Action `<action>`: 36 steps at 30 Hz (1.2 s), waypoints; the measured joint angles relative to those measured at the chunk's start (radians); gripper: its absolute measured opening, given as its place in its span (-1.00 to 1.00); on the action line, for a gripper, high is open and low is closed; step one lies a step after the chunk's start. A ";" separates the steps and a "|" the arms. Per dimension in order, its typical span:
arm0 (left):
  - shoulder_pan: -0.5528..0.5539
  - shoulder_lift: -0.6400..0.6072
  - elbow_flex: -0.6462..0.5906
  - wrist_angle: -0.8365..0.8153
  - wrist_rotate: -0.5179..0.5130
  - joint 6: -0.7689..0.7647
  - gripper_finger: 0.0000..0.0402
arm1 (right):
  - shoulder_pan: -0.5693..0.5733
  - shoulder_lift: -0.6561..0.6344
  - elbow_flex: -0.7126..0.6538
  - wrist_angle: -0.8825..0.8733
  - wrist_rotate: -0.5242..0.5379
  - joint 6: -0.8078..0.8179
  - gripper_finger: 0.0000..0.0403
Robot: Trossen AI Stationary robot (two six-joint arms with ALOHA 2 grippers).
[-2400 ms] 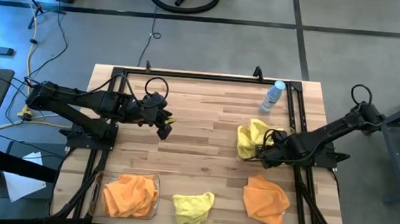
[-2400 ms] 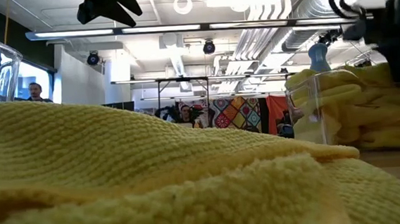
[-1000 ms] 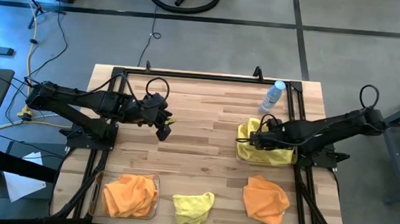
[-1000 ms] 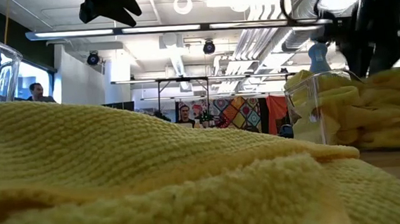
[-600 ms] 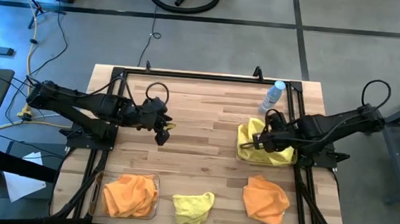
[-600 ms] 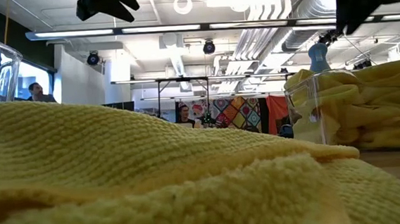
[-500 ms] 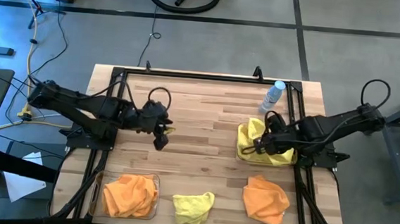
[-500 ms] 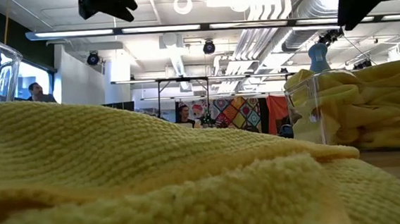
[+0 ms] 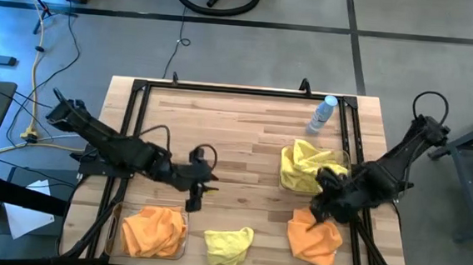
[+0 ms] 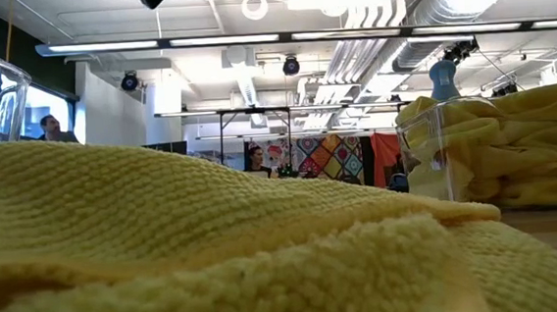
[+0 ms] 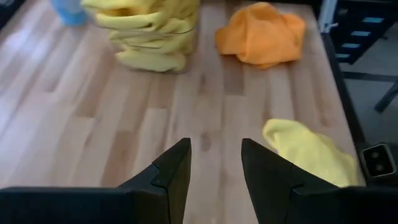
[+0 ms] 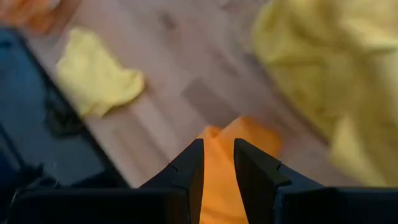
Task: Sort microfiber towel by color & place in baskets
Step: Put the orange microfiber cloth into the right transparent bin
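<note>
Hovering over orange towel (image 9: 314, 238), right tool (image 9: 318, 212) narrowly parted, empty; left tool (image 9: 193, 199) parted, empty.

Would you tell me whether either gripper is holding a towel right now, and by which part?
Nothing is held: the left gripper and the right gripper both stand open and empty.

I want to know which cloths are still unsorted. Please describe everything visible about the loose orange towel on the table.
The orange towel is a soft, crumpled microfiber cloth lying in a loose heap on the bare wooden table, near its front right corner, outside both baskets. The right tool hangs over its inner edge, fingers slightly apart and empty; contact cannot be judged. The basket of yellow towels stands just behind it.
</note>
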 joint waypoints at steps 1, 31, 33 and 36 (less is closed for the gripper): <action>-0.009 0.012 0.000 0.021 0.000 -0.004 -0.35 | 0.026 0.014 0.000 0.017 0.003 -0.007 -0.59; -0.120 0.125 0.000 0.256 -0.090 -0.234 -0.35 | 0.215 0.695 -0.003 0.312 -0.065 -0.468 -0.24; -0.120 0.125 0.000 0.259 -0.090 -0.234 -0.35 | 0.213 0.709 -0.022 0.380 -0.054 -0.455 -0.31; -0.120 0.125 0.000 0.258 -0.090 -0.228 -0.35 | 0.206 0.712 -0.063 0.488 -0.040 -0.367 -0.42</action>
